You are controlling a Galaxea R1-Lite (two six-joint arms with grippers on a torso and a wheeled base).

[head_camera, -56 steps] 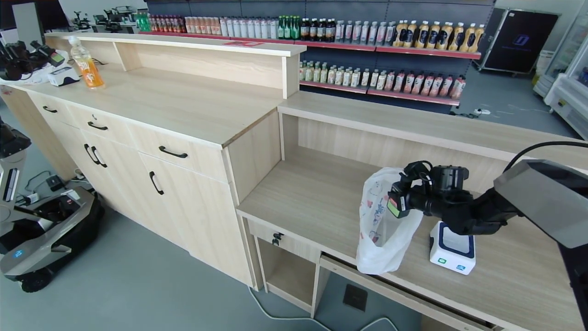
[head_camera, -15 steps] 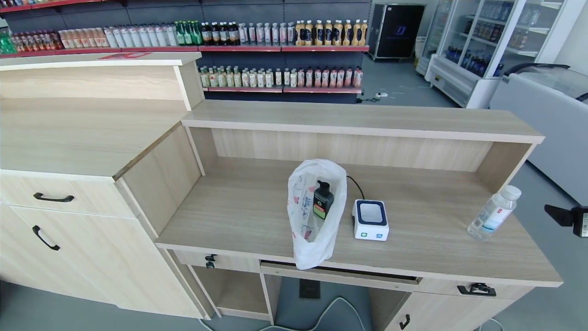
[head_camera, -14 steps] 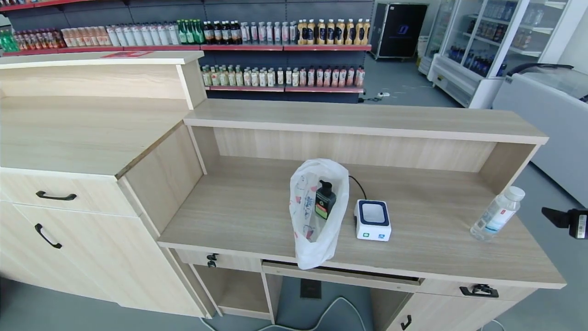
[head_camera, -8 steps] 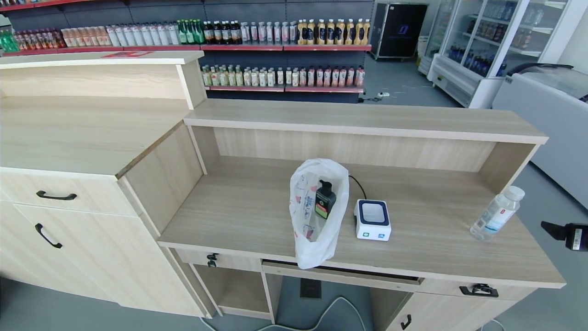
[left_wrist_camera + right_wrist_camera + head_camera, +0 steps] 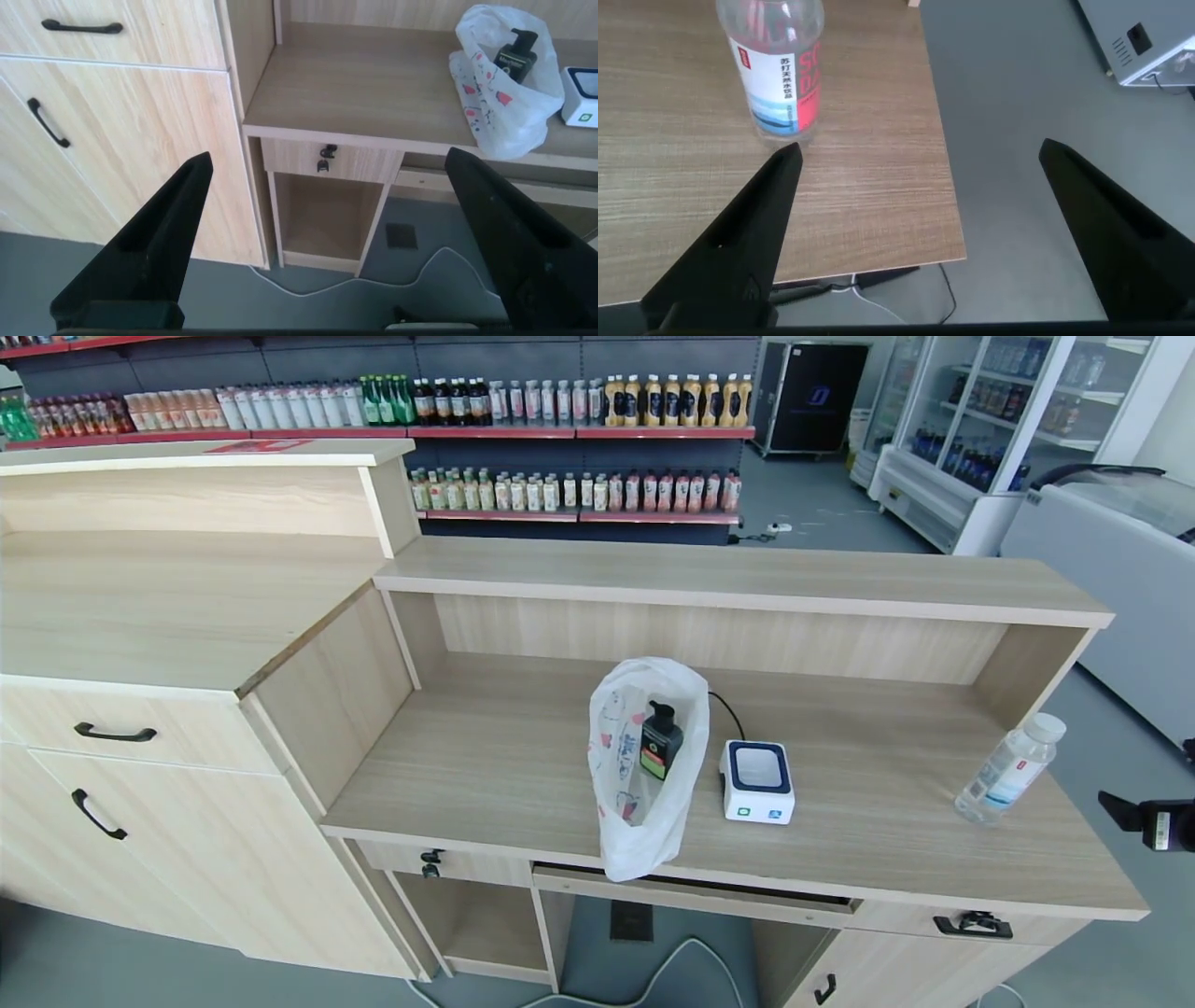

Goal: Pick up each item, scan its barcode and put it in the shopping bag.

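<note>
The right gripper [image 5: 920, 147] is spread wide with nothing between its black fingers. It hangs by the right end of the wooden desk [image 5: 485, 756], one finger over the desktop and the other over the grey floor. Near it stands a water bottle [image 5: 775, 70], upright near the desk's right end: clear plastic, white cap, and a label in white, blue and red.

The left gripper [image 5: 327, 159] is likewise spread and holds nothing. It is raised high in front of the desk's left end.

Well to the left of the water bottle, a white barcode scanner [image 5: 756, 782] with a dark-framed window sits on the desk. Just beside that, at the front edge, the shopping bag [image 5: 616, 784] stands open. It is thin white plastic with red prints and holds an upright black pump bottle [image 5: 660, 747] with a red and green label.
</note>
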